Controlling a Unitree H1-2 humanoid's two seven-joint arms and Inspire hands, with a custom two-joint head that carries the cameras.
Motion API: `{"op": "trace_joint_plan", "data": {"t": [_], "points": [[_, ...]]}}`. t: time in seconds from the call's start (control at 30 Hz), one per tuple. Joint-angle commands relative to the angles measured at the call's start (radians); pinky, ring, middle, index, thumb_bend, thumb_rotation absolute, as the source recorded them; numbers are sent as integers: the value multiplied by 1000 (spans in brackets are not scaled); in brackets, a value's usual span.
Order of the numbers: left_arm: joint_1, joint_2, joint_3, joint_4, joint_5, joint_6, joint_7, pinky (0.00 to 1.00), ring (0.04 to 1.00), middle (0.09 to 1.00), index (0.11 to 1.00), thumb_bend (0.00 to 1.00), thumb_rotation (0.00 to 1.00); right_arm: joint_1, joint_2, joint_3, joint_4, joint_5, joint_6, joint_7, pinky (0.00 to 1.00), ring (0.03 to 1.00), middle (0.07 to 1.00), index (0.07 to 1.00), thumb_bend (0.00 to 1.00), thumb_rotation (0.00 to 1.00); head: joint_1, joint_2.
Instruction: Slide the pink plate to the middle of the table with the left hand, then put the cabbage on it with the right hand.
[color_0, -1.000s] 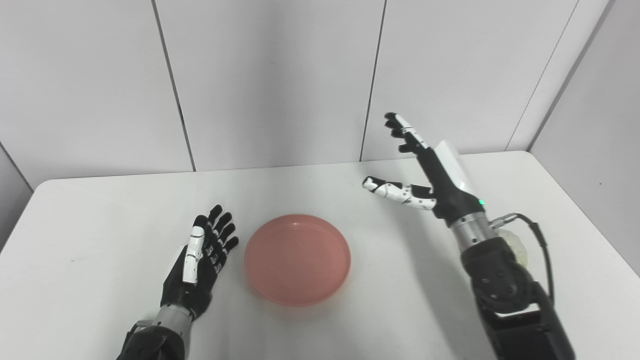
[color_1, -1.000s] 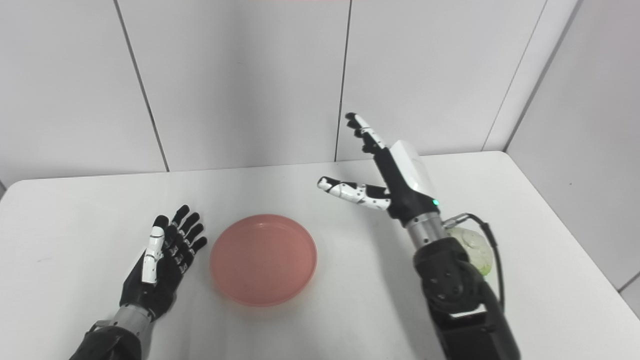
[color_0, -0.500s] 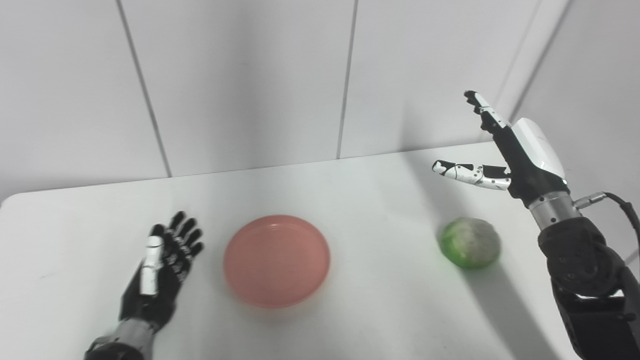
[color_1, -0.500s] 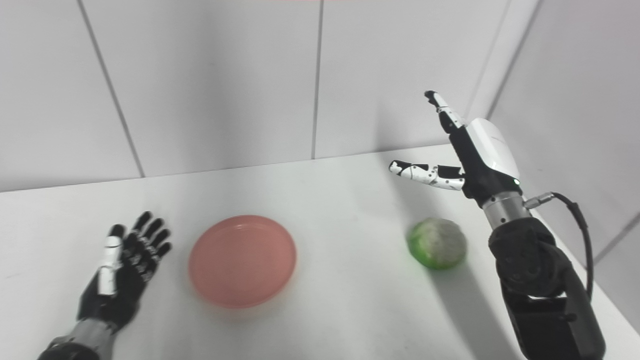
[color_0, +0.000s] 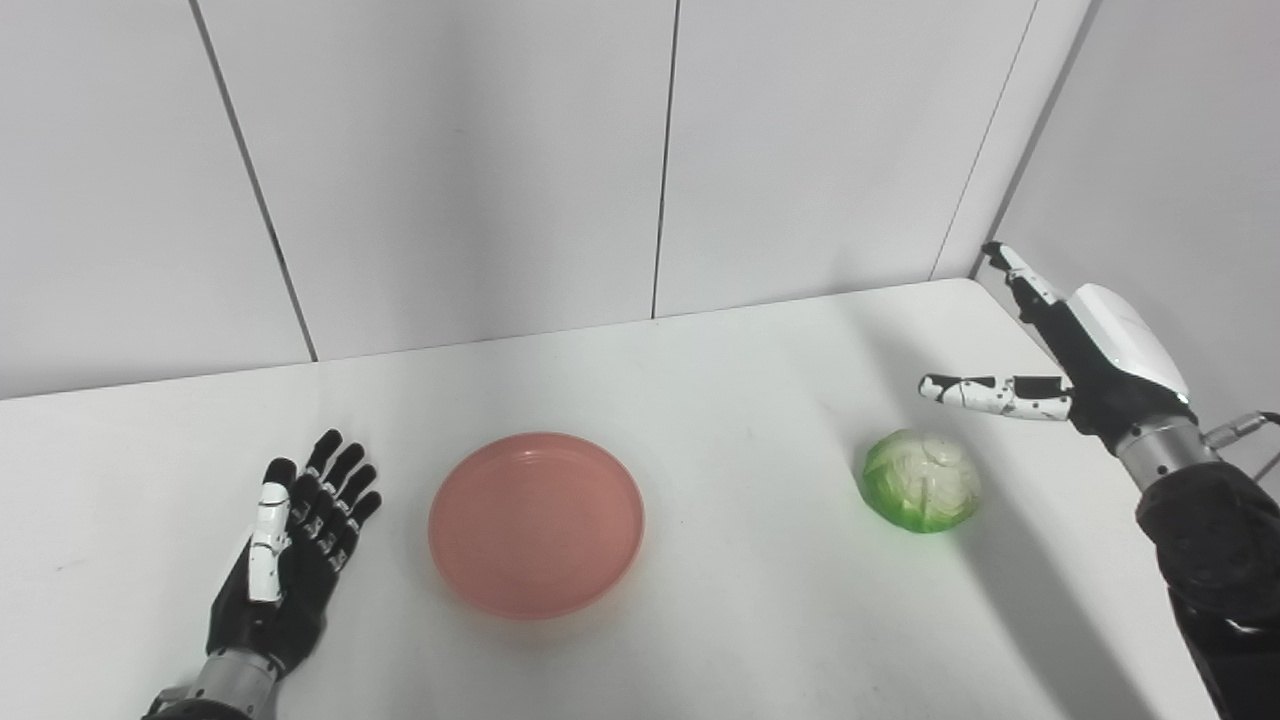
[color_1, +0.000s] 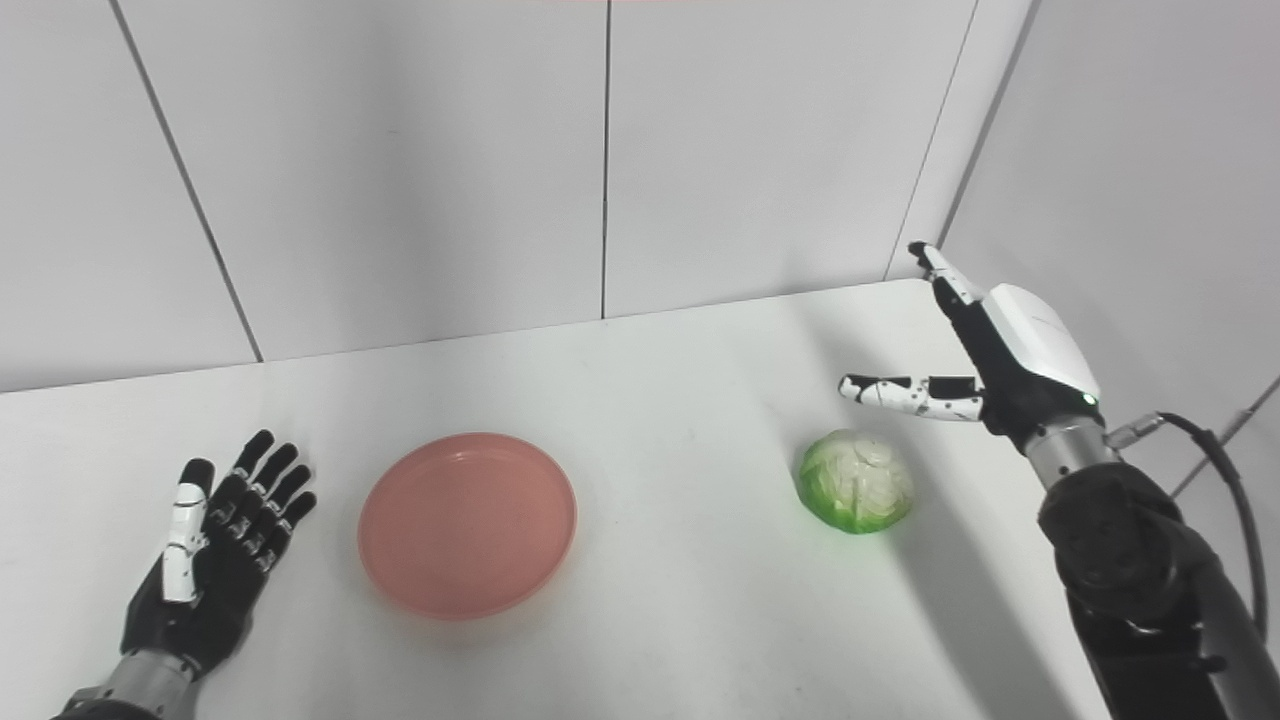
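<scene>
**Right hand spread above cabbage, plate centred**

Right hand (color_0: 1085, 372), right of frame, was raised with fingers apart, holding nothing, just above and right of the cabbage (color_0: 921, 481). Cabbage sat on the table (color_0: 740, 380), well apart from the pink plate (color_0: 536, 523) at lower centre. Left hand (color_0: 290, 555), lower left, lay spread, empty, beside the plate.

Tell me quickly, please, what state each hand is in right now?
Left hand: open, empty, lying beside the pink plate without touching it.
Right hand: open, empty, raised behind the cabbage.
</scene>
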Motion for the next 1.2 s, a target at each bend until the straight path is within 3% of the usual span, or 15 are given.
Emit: {"op": "trace_joint_plan", "data": {"t": [0.0, 0.2, 0.4, 0.5, 0.6, 0.87, 1.17], "points": [[19, 15, 3, 45, 4, 13, -1, 983, 988, 991, 978, 673, 998, -4, -35, -27, 3, 23, -36, -16, 857, 934, 957, 973, 1000, 439, -4, 4], [23, 19, 9, 35, -1, 15, -9, 978, 989, 991, 981, 673, 993, 7, -36, -9, 26, 23, -13, -13, 849, 920, 942, 954, 1000, 456, -17, 12], [27, 23, 12, 20, 2, 24, -9, 998, 991, 990, 981, 663, 998, 7, -39, 28, 76, 27, -48, -15, 848, 911, 930, 951, 1000, 494, -25, 19], [27, 23, 15, 15, 1, 37, -3, 990, 984, 986, 978, 663, 989, 1, -37, 41, 94, 46, -22, 0, 892, 947, 957, 966, 1000, 461, -29, 23], [25, 26, 17, 22, 0, 32, -8, 992, 981, 981, 969, 654, 992, -2, -45, 60, 105, 29, -5, 8, 846, 929, 958, 965, 1000, 489, -29, 26], [21, 32, 14, 40, 8, 20, -16, 989, 979, 979, 965, 662, 992, -18, -34, 110, 127, 8, 22, 13, 866, 931, 939, 948, 1000, 469, -31, 35], [21, 35, 18, 30, 0, 37, -19, 984, 983, 981, 967, 653, 990, -32, -35, 144, 182, -3, 6, 1, 870, 919, 916, 940, 1000, 491, -33, 43]]}}
